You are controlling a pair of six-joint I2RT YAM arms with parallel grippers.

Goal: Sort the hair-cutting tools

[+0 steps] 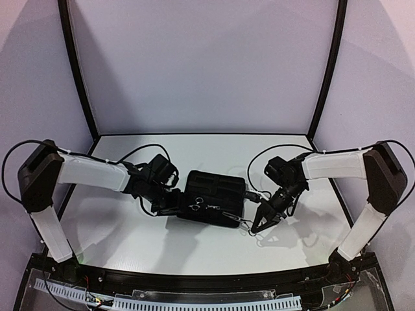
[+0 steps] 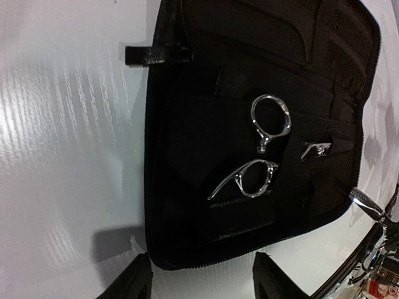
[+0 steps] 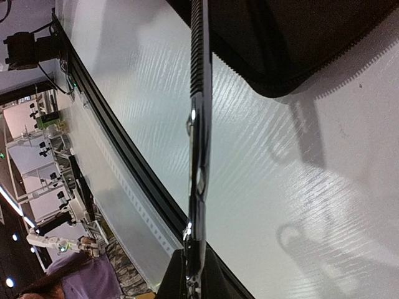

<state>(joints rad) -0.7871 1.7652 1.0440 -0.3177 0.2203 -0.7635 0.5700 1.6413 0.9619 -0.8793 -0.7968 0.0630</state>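
Note:
A black zip case [image 1: 214,188] lies open in the middle of the table. One pair of silver scissors [image 2: 265,149] is tucked into a pocket of the case [image 2: 206,156], with only its two ring handles showing. My left gripper [image 2: 202,280] hovers open at the case's near edge, its fingers [image 2: 134,280] standing on either side of the corner. My right gripper [image 3: 194,274] is shut on a second pair of scissors [image 3: 198,156], seen edge-on, whose blades reach toward the case's corner [image 3: 299,56]. In the top view these scissors [image 1: 237,217] lie between my right gripper [image 1: 262,220] and the case. The combs are out of view.
A black strap tab [image 2: 156,55] sticks out from the case's side. A small silver clip [image 2: 318,148] sits inside the case. The table's black front rail [image 3: 124,168] runs close behind my right gripper. Curved black posts [image 1: 78,71] frame the back wall.

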